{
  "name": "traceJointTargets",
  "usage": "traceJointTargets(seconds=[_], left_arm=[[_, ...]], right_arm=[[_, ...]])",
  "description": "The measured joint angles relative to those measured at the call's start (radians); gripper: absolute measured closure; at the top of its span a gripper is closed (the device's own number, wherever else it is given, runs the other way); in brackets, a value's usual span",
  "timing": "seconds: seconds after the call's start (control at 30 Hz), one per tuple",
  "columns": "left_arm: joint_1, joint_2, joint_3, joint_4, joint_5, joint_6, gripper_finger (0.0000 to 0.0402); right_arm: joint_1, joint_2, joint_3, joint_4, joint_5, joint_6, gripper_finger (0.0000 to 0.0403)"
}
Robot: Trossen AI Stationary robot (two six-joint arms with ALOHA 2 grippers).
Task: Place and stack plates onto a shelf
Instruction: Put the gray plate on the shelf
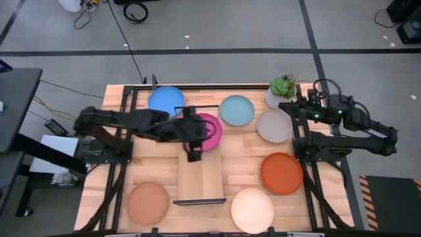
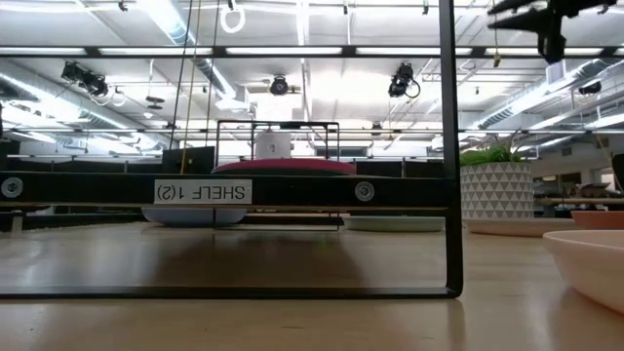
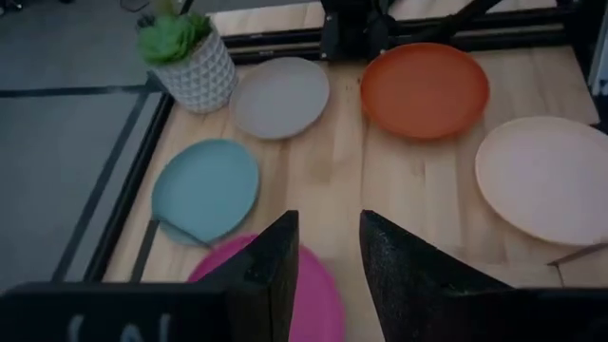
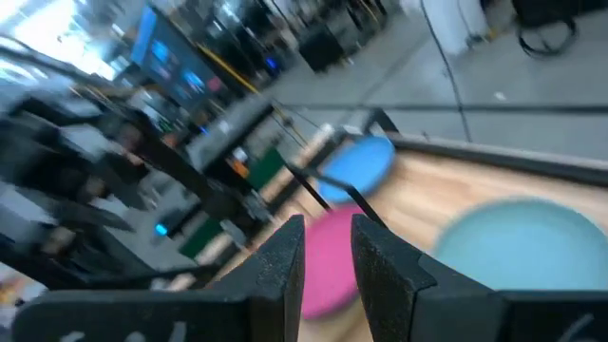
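A small green succulent in a white faceted geometric pot (image 1: 281,89) stands upright at the far right of the light butcher-block wooden bench (image 1: 158,168). Grey floor with dark seam lines (image 1: 217,39) surrounds the bench; black cables (image 1: 136,11) lie on it.

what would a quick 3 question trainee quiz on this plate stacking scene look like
1. True or false: the round matte magenta plate lies on the long light-wood shelf.
2. Which arm's end effector is over the magenta plate? A) left B) right
3. Fill in: the small white plant pot stands nearest the round matte ____ plate.

Key:
1. True; it rests at the shelf's far end.
2. A; the left end effector is there, while the right end effector moves by the pot.
3. Grey-beige.
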Motion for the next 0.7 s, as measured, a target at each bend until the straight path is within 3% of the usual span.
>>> traceJointTargets(seconds=[0.27,0.5,0.7], left_arm=[[-0.036,-0.230,-0.289,0.187,-0.076,-0.143,0.0281],[-0.111,-0.323,-0.447,0.332,-0.235,-0.198,0.0281],[-0.166,-0.387,-0.557,0.372,-0.328,-0.288,0.0281]], right_arm=[[0.000,0.007,0.000,0.159,-0.001,0.054,0.0308],[0.006,0.153,0.000,-0.028,-0.098,0.067,0.0314],[0.019,0.359,0.000,-0.193,-0.090,-0.024,0.0318]])
